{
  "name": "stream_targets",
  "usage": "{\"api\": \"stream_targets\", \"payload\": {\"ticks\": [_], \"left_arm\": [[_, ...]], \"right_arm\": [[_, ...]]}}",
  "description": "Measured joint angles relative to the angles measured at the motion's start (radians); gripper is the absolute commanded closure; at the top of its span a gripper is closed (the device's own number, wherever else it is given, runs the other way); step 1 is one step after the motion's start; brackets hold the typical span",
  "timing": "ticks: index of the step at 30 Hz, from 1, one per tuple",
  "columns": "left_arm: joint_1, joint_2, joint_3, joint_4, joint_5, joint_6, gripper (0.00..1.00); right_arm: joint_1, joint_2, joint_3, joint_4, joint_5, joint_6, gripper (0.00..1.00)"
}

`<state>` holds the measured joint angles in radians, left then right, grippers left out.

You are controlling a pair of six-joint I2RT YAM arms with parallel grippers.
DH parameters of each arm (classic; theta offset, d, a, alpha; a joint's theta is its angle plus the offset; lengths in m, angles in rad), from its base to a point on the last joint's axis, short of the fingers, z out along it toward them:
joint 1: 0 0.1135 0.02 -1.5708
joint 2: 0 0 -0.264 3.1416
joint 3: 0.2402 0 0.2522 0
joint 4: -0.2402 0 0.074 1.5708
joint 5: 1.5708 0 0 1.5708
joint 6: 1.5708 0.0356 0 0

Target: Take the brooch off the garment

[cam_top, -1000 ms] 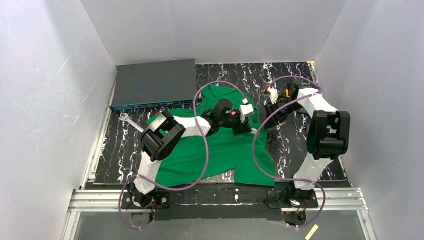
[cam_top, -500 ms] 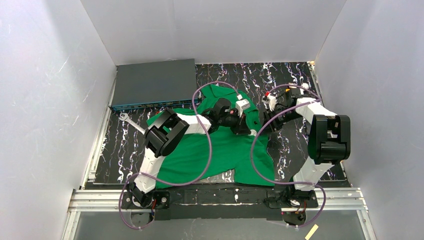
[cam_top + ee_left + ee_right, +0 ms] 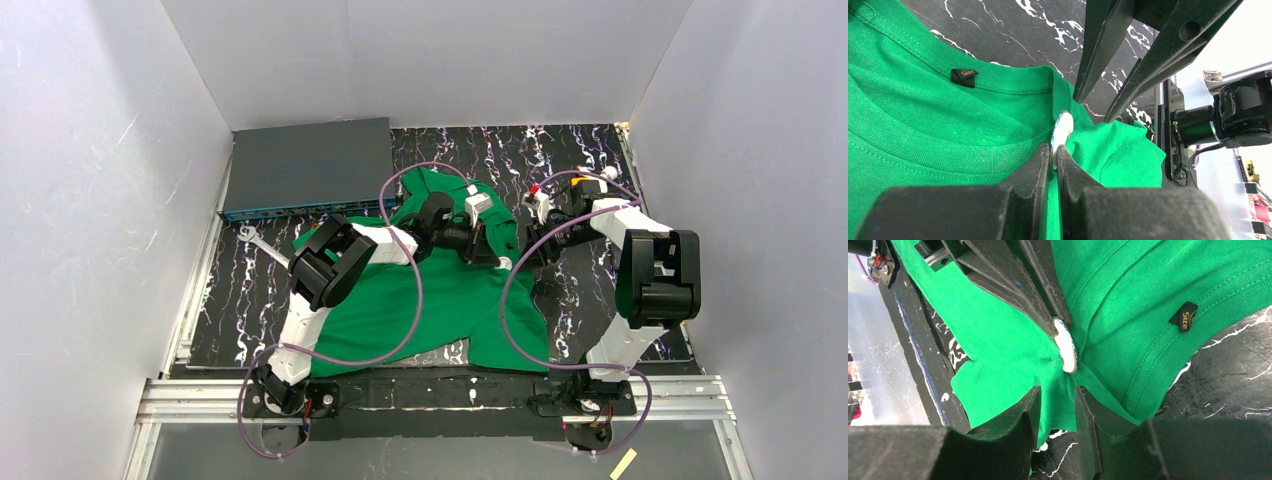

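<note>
Right gripper [image 3: 1057,390] closes in on a fold of the green polo shirt [image 3: 948,120] at the neckline. Just beside, left gripper [image 3: 1054,152] pinched shut on the brooch [image 3: 1066,351], edge-on, showing as a pale disc. Risk: thin hold slips off, or pulling apart drags and tears fabric.

A large green fabric polo shirt [image 3: 440,300] lies across the middle of the black marbled worktop [image 3: 600,160], reaching its near edge. Behind it, in the far-left corner, sits a flat dark-grey rectangular box [image 3: 310,165]. At the shirt's collar, on the right side, sits a small pale round disc [image 3: 1062,131].
</note>
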<state>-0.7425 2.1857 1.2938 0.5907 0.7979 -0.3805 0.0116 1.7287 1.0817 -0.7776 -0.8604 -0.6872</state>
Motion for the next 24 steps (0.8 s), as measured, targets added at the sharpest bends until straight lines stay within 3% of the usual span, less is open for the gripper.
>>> {"api": "stream_targets", "payload": {"ticks": [24], "left_arm": [[0.001, 0.052, 0.033, 0.052, 0.051, -0.068, 1.00]], "right_arm": [[0.000, 0.038, 0.000, 0.020, -0.023, -0.019, 0.62]]}}
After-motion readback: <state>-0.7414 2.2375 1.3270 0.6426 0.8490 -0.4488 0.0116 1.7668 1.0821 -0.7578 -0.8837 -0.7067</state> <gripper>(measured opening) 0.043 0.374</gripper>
